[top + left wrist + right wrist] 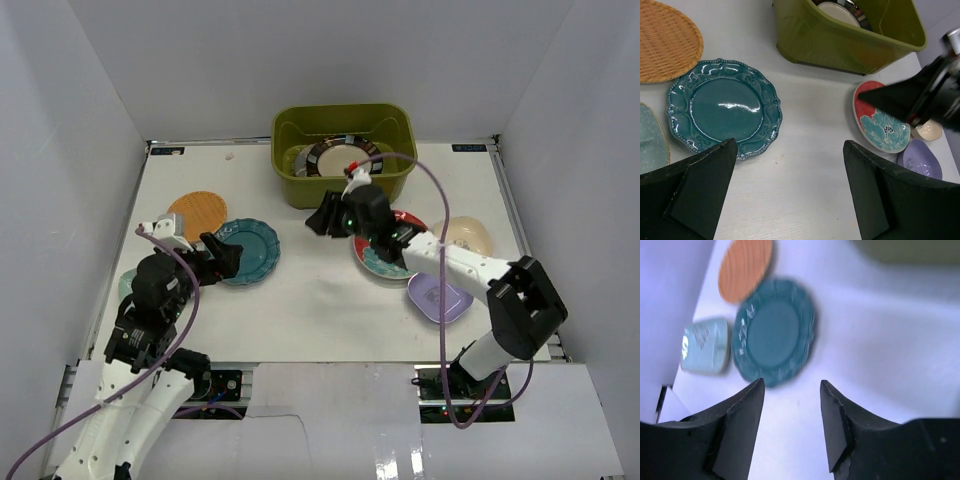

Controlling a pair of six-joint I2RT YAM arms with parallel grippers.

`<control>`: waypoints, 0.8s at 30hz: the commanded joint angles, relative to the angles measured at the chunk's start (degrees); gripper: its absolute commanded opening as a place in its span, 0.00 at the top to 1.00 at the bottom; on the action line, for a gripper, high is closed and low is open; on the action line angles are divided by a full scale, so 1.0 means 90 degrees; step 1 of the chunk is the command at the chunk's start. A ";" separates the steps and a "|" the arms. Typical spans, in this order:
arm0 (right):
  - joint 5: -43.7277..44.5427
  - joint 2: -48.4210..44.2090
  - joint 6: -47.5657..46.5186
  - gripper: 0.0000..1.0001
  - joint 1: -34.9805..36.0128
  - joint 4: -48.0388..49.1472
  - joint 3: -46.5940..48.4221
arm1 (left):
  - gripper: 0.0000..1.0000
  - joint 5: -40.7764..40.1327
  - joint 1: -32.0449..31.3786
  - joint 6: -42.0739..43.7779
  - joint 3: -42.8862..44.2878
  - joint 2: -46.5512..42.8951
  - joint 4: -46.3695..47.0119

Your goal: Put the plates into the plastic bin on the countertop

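Small blue tags at the far corners of the counter, too small to read. Faint markings on the mint oblong plate, blurred past reading in the right wrist view, cut by the frame edge in the left wrist view, mostly hidden under the left arm from above.

Left gripper: jaws wide apart, nothing between them, over bare counter. Just ahead and to its left, the teal plate, flat and seen whole. Farther ahead-left, the orange plate, cropped by the frame. Ahead and to its right, the plastic bin, far end out of frame, with only a sliver of a dark-rimmed plate visible inside. From above, a paler shape beside that plate in the bin, hard to make out.

Right gripper: jaws apart, empty, raised over the middle of the counter. Ahead of it the teal plate, beyond that the orange and mint ones. Along the top edge of its view, an olive blur, too soft to identify.

Behind the right gripper, under its arm: red plate with teal flower, partly covered by the arm from above and by the blurred black gripper in the left wrist view. Farther back, lavender plate and cream plate, both partly hidden. All three on the counter, outside the bin.
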 commanded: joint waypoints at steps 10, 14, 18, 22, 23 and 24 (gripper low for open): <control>-0.0500 0.2650 0.2627 0.28 0.1049 0.3344 -0.0560 | 0.02 0.0250 -0.0005 0.0158 -0.0433 -0.0307 0.0480; -0.0442 0.3326 0.3076 0.35 0.1049 0.3998 -0.0326 | 0.02 0.0357 -0.0015 0.0178 -0.0472 -0.0249 0.0548; -0.0365 0.3970 0.3711 0.44 0.1039 0.4663 -0.0111 | 0.02 0.0396 -0.0035 0.0207 -0.0491 -0.0180 0.0577; -0.0325 0.4605 0.4337 0.55 0.1039 0.5073 0.0133 | 0.02 0.0367 -0.0025 0.0217 -0.0492 -0.0122 0.0587; -0.0315 0.4674 0.4425 0.58 0.1029 0.5190 0.0172 | 0.02 0.0357 -0.0034 0.0217 -0.0492 -0.0102 0.0587; -0.0267 0.4723 0.4533 0.64 0.1020 0.5278 0.0163 | 0.02 0.0357 -0.0025 0.0207 -0.0492 -0.0093 0.0578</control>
